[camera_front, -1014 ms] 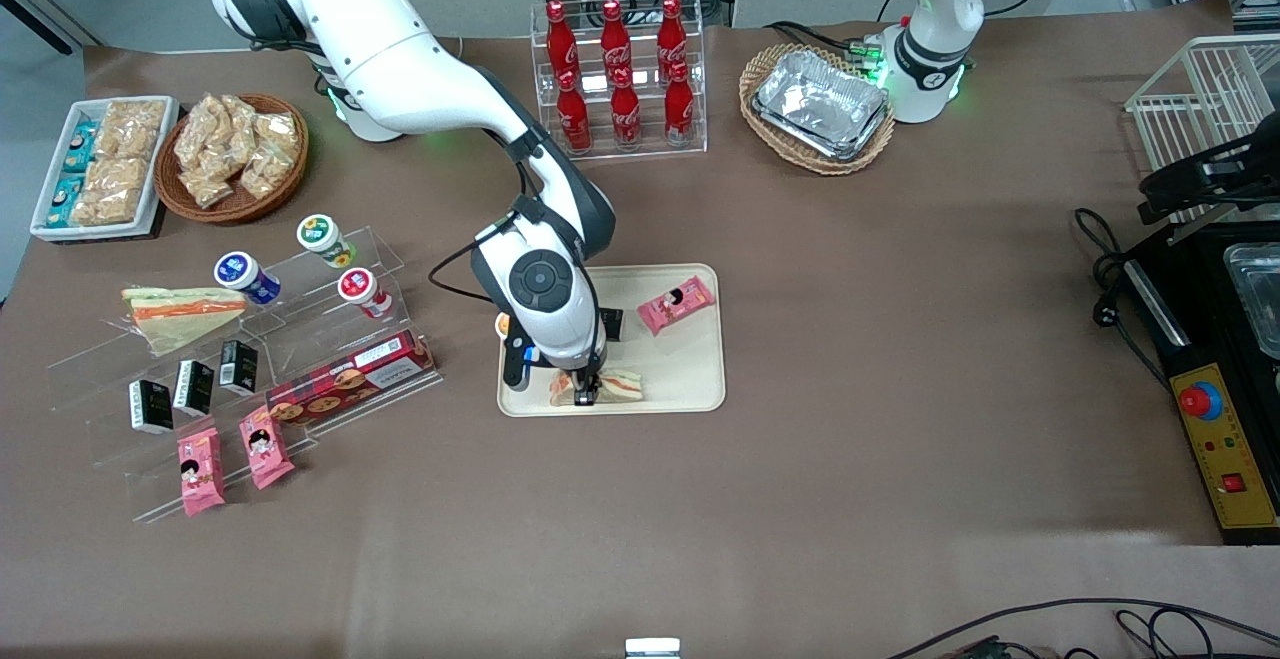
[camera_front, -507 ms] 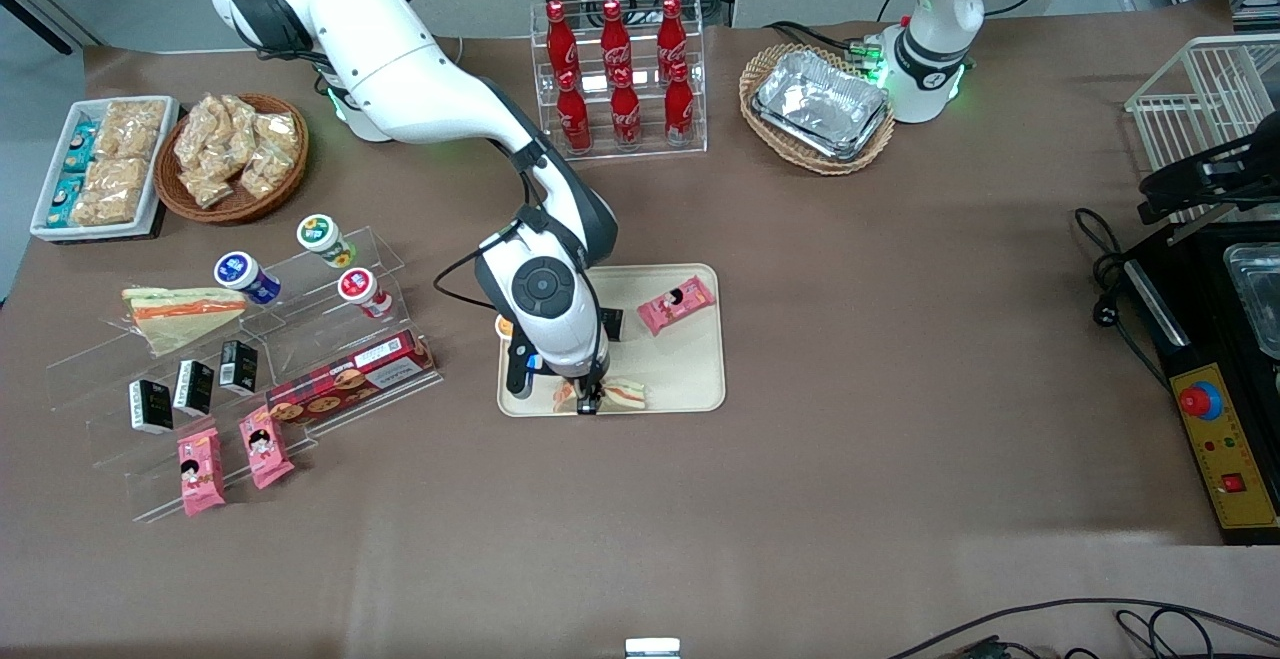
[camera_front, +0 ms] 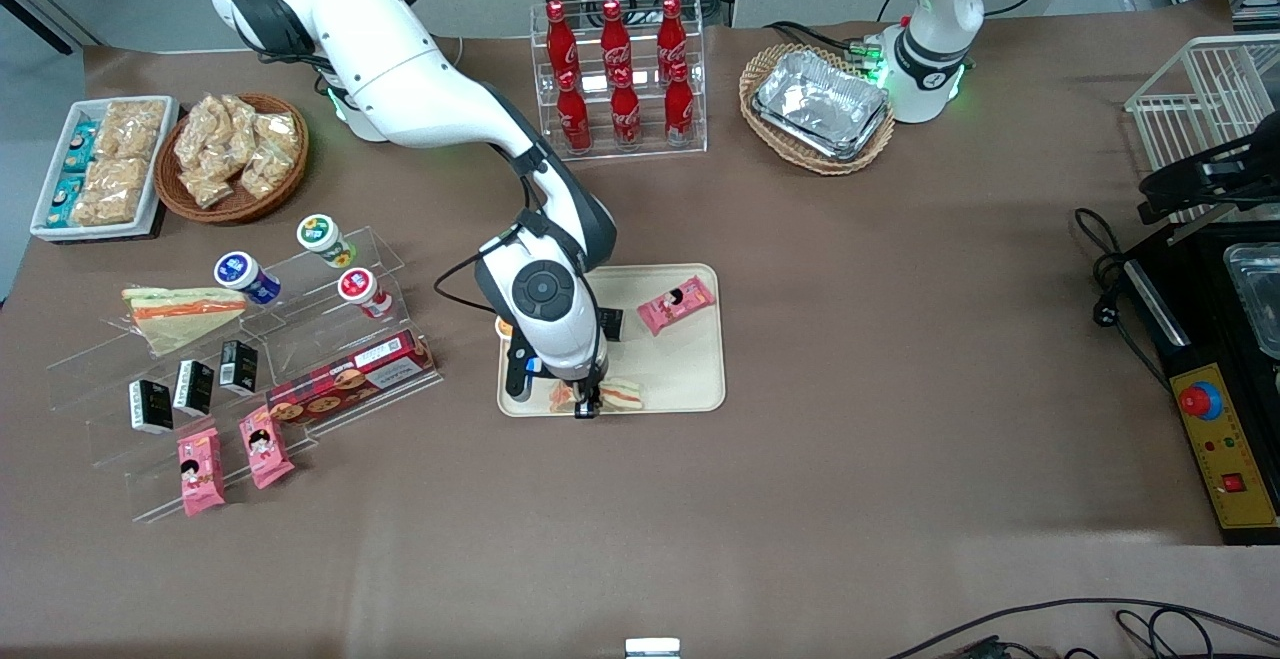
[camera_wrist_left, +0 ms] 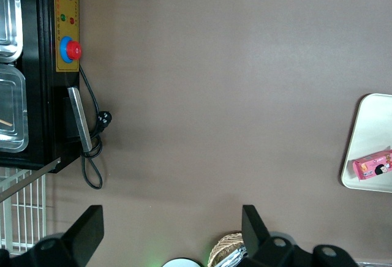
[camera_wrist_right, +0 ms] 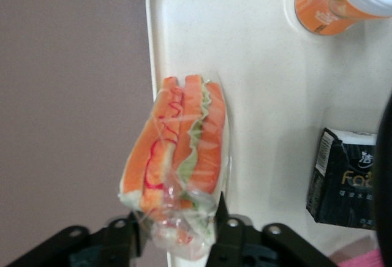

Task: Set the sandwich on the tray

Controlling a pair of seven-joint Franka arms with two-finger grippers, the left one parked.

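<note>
The sandwich [camera_front: 622, 394] is a clear-wrapped wedge with orange and green layers, down at the edge of the cream tray [camera_front: 690, 379] nearest the front camera. My right gripper [camera_front: 587, 405] points straight down over it. In the right wrist view the two fingers are on either side of the wrapped end of the sandwich [camera_wrist_right: 177, 150], and the gripper [camera_wrist_right: 176, 227] is opening to let it go. There the sandwich hangs over the rim of the tray [camera_wrist_right: 263, 114], partly above the brown table. A near-identical second sandwich [camera_front: 180, 314] lies on the acrylic shelf toward the working arm's end.
On the tray are a pink snack packet [camera_front: 677, 304], a black carton [camera_wrist_right: 343, 178] and an orange bottle [camera_wrist_right: 334, 0]. The acrylic shelf [camera_front: 250, 369] holds cups, cartons, a biscuit box and pink packets. A cola rack [camera_front: 618, 79] and a foil-tray basket [camera_front: 818, 109] stand farther back.
The gripper with the sandwich has shifted slightly toward the front camera and lower, to the tray's near rim. The arm's elbow has swung a little.
</note>
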